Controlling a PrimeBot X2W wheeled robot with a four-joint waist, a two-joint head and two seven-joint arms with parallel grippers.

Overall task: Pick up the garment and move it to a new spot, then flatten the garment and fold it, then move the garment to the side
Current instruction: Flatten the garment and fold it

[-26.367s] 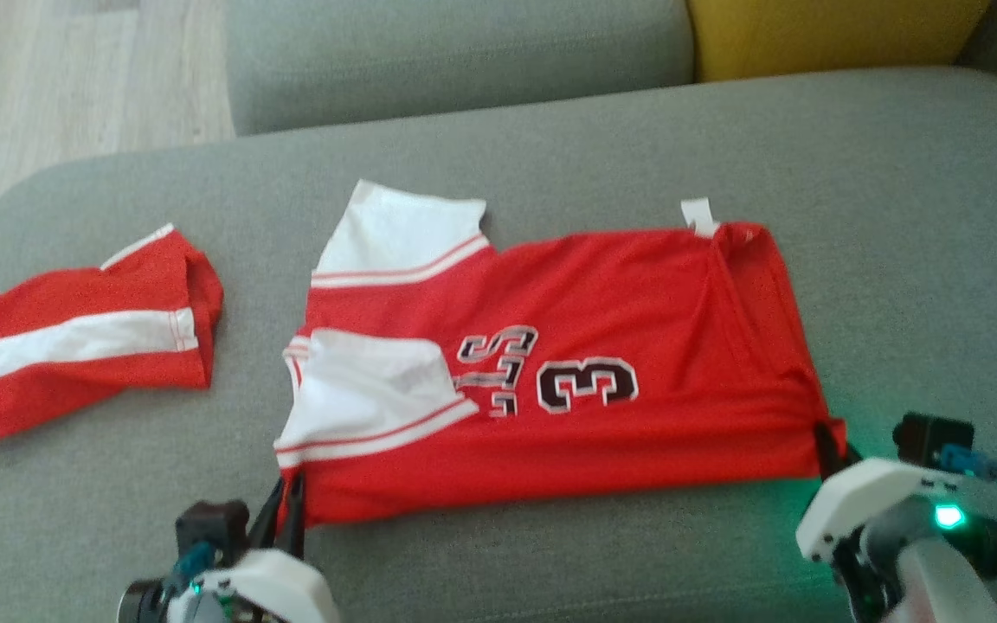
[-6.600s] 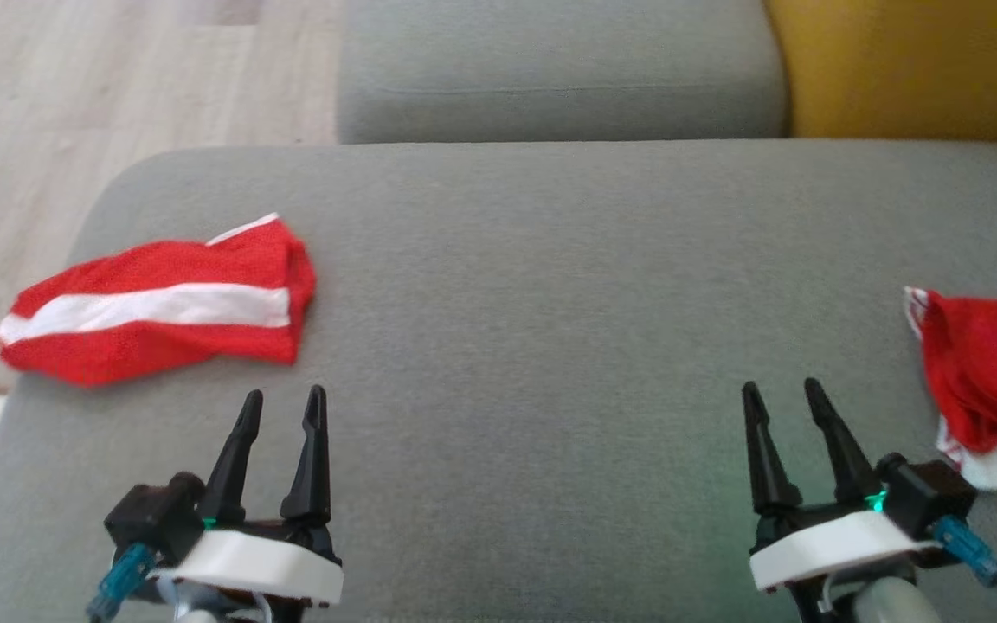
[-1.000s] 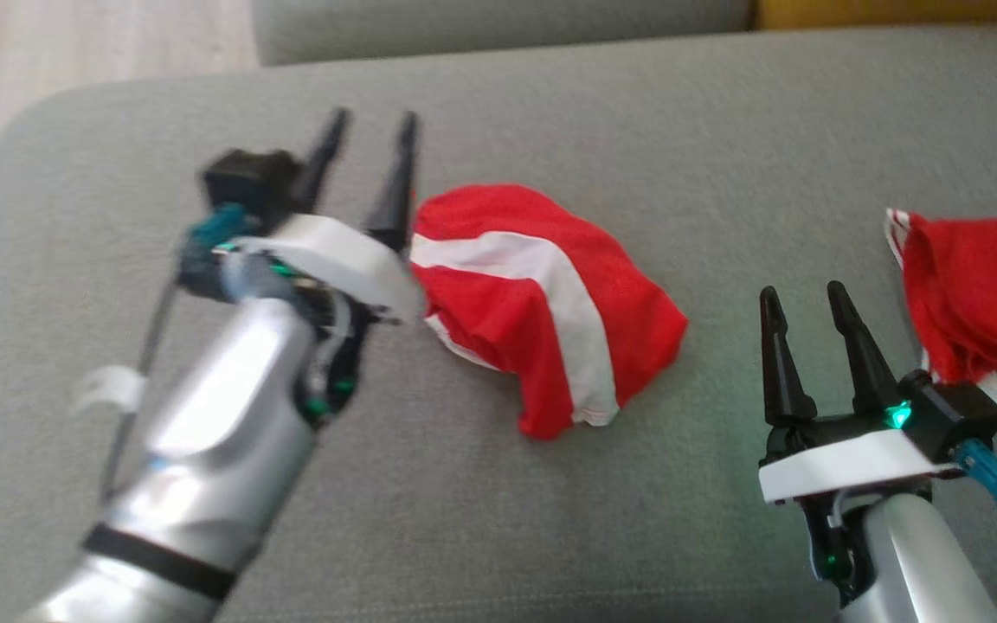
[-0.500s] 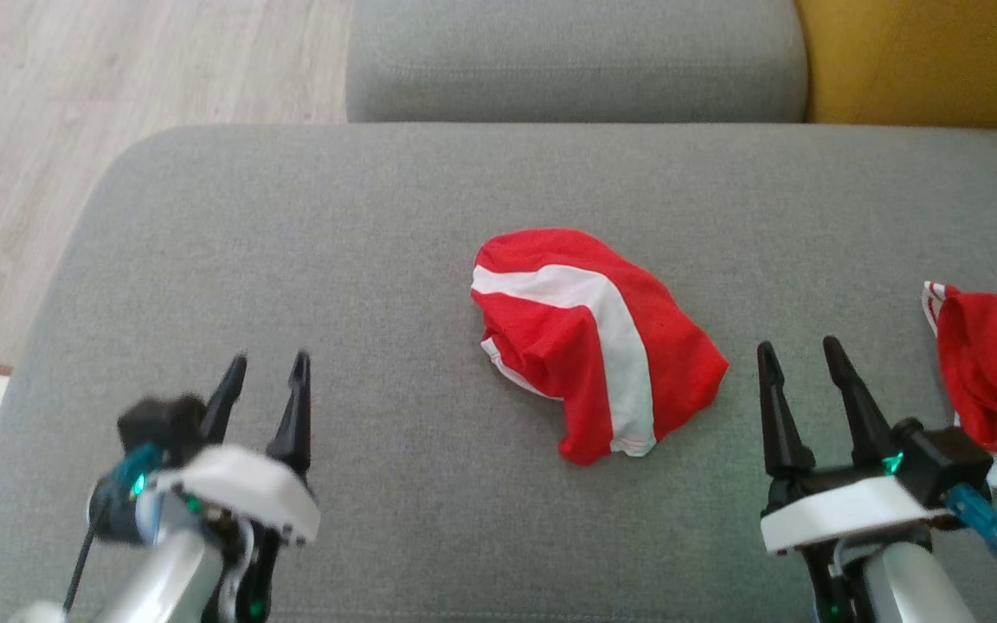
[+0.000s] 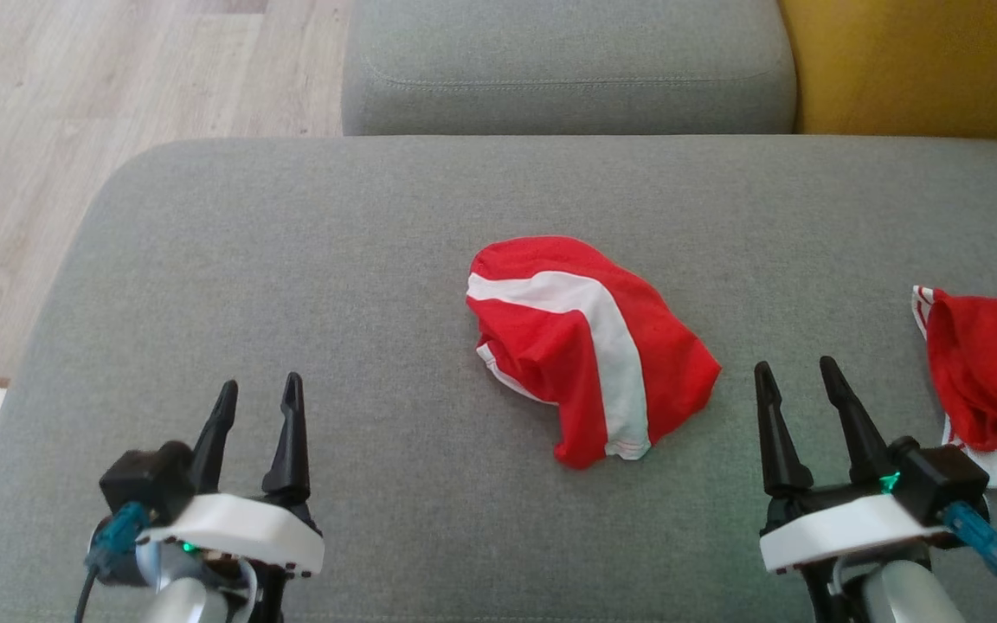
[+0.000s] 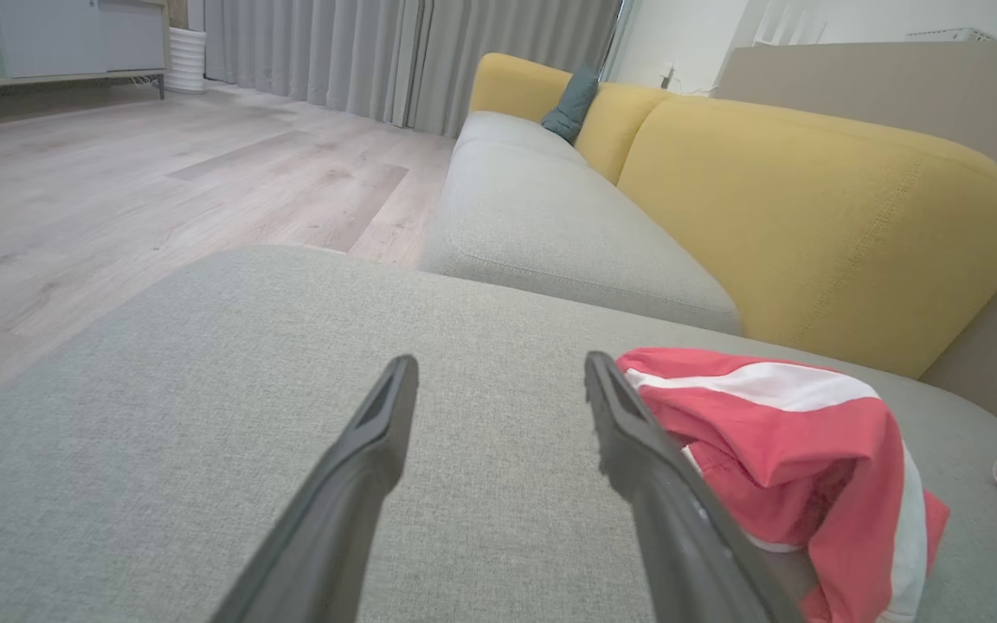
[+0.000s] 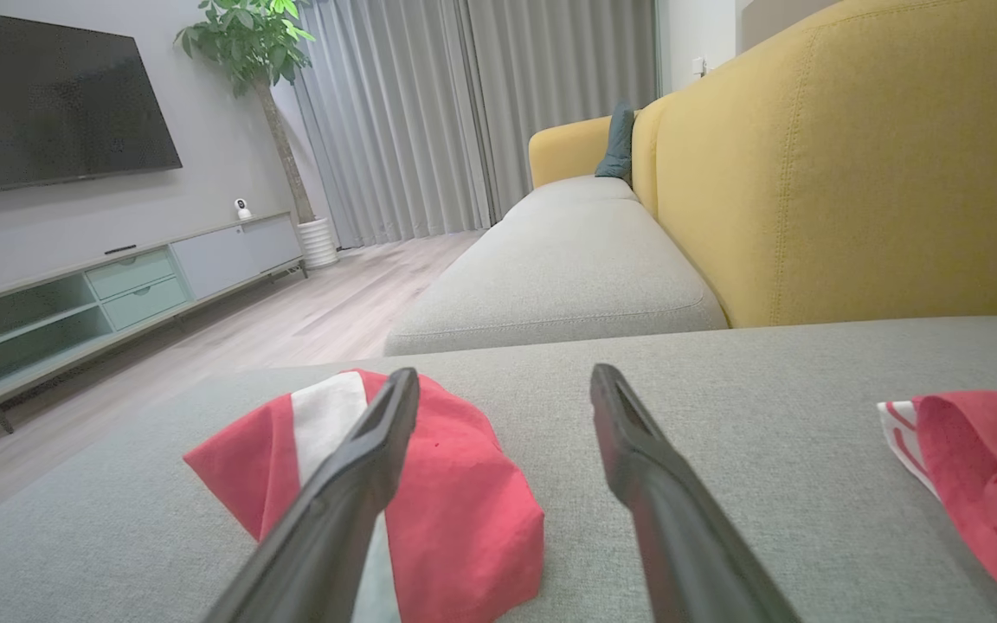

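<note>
Okay, crumpled red-and-white garment [image 5: 589, 346] dead centre on grey cushion [image 5: 291, 260]. Left gripper [image 5: 260, 382] at 8 o'clock, well apart, fingers spread, holding nothing. Right gripper [image 5: 794, 365] at 4 o'clock, near it, also spread and empty (another red bundle [image 5: 983, 381] off at 3 o'clock).

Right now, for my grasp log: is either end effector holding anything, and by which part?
Nothing is held. The left end effector and right end effector are open and empty; the striped garment lies between them.

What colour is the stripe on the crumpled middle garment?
White, across the crumpled red fabric garment; clearest in the head view.
</note>
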